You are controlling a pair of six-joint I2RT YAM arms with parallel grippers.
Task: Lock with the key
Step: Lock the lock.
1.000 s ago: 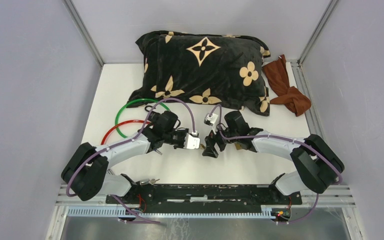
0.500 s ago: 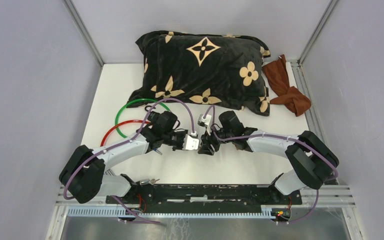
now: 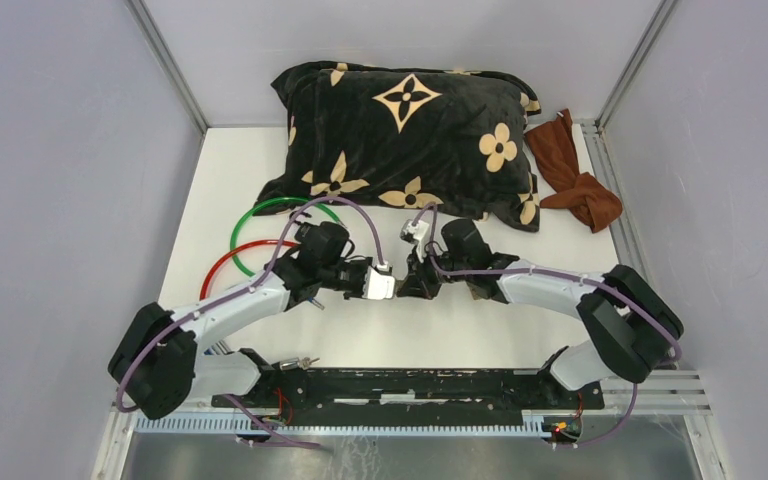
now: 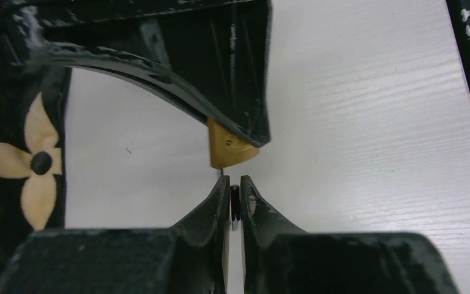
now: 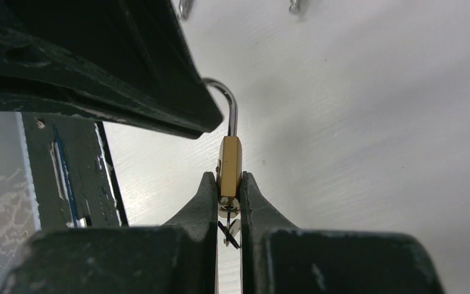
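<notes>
Right wrist footage is showing the brass padlock (image 5: 230, 160) being clamped between the fingers of the right gripper (image 5: 228, 184). The lock body is being held on edge, with its silver shackle (image 5: 231, 107) arching out past the fingertips. The far end of the shackle is being hidden by the dark housing of the other arm, so whether it is seated cannot be told.

From the left wrist, the left gripper (image 4: 234, 187) is being seen pinched together on a thin metal piece, taken to be the padlock's shackle. Only a sliver of it is showing between the pads. A corner of the padlock is being presented just beyond those fingertips, under the right gripper's finger.

From the top external camera, the two grippers are being held tip to tip above the middle of the white worktop (image 3: 440, 330), both off its surface. A black flowered pillow (image 3: 410, 120) is lying at the far edge, with a brown cloth (image 3: 572, 180) beside it on the right. A green ring (image 3: 250, 222) and a red ring (image 3: 222, 265) are lying overlapped near the left arm.
</notes>
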